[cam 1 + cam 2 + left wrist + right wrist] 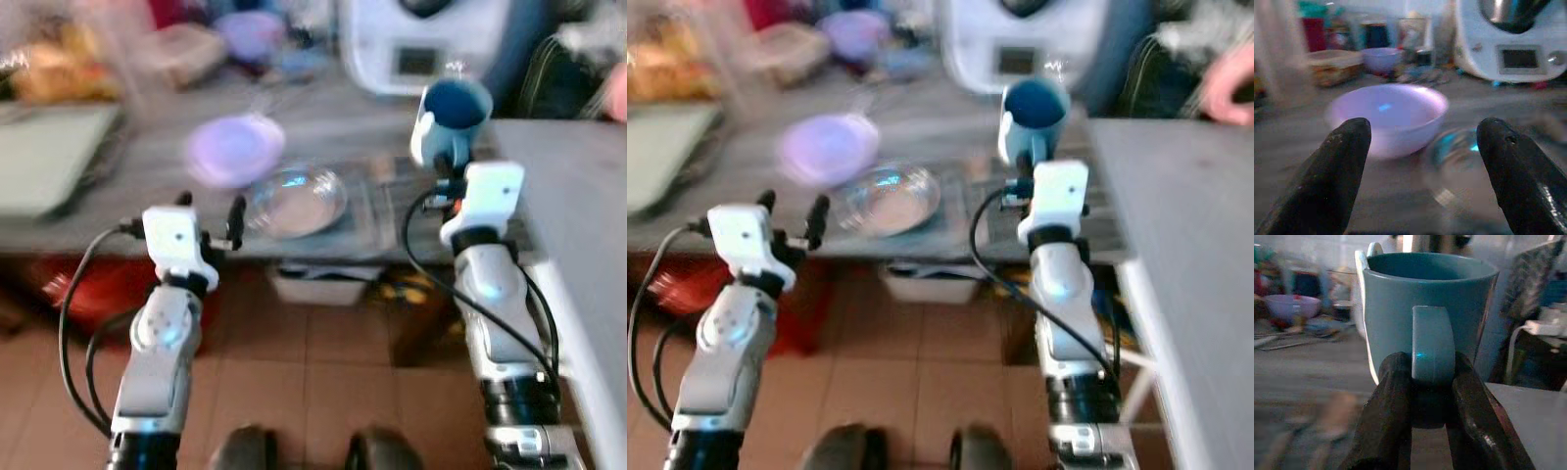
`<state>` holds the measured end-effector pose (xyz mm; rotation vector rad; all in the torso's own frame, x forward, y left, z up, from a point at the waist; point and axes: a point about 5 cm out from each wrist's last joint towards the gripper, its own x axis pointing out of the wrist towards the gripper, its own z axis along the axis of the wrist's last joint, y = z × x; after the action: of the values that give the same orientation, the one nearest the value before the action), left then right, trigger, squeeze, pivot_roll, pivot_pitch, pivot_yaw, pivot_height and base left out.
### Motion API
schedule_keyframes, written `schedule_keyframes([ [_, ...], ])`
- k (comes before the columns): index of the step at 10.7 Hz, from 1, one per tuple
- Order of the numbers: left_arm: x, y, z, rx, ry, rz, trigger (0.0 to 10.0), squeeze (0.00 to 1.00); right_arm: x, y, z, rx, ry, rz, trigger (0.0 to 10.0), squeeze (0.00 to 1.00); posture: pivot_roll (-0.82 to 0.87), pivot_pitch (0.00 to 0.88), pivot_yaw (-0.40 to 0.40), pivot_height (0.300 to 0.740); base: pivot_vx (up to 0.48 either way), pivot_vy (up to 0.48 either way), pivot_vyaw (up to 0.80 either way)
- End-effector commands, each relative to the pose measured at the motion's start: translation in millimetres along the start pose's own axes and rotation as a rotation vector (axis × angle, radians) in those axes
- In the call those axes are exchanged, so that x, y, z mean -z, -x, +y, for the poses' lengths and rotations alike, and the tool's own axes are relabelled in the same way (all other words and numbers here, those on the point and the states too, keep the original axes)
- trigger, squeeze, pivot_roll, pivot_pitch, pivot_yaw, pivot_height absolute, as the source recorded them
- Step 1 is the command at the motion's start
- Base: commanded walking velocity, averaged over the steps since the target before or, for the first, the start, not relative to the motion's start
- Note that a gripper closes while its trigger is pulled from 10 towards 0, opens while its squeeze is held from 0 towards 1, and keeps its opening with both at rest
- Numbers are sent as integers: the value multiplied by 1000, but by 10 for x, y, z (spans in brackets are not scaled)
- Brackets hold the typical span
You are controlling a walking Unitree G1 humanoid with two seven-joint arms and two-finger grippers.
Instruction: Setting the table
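A blue mug (453,117) is held upright above the grey counter's (323,117) right end. My right gripper (1432,382) is shut on the mug's handle (1433,350), one black finger on each side. A lilac bowl (233,150) sits on the counter, with a shiny metal plate (296,199) just in front and to its right. My left gripper (210,215) stands open at the counter's front edge, its fingers (1337,166) framing the bowl (1387,116) and the metal plate (1462,166). The views are blurred.
A white kitchen appliance (426,44) stands at the counter's back. Food containers and another lilac bowl (250,31) crowd the back left. A grey table (578,225) runs along the right, where a pink ring-shaped object lies. Tiled floor and a white bin (318,284) lie below.
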<state>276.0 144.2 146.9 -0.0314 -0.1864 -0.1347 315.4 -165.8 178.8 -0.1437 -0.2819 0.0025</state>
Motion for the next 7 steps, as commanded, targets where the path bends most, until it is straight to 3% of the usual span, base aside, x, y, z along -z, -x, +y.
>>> schedule_keyframes([
  [1, -41, 10, 7, -24, -5, -14, 10000, 0, -74, -38, -44, 4, 9, -39, 10000, 0, -21, 113, 13, 740, 0, 0, 0],
  [3, -67, 38, 98, -88, -19, -14, 10000, 0, -128, -96, -51, -16, 10, -60, 10000, 0, -14, 129, 14, 740, 0, 0, 0],
  [4, -43, 118, 154, -119, -41, 10, 10000, 0, -156, -131, -66, -39, 14, -70, 10000, 0, -14, 145, 15, 740, 0, 0, 0],
  [5, 56, 299, 281, -198, -116, 77, 10000, 0, -202, -192, -43, -100, -3, -91, 10000, 0, -3, 175, 14, 740, 0, 0, 0],
  [7, 101, 426, 383, -234, -168, 129, 10000, 0, -254, -270, 99, -228, -55, -106, 10000, 0, 17, 208, 20, 740, 0, 0, 0],
])
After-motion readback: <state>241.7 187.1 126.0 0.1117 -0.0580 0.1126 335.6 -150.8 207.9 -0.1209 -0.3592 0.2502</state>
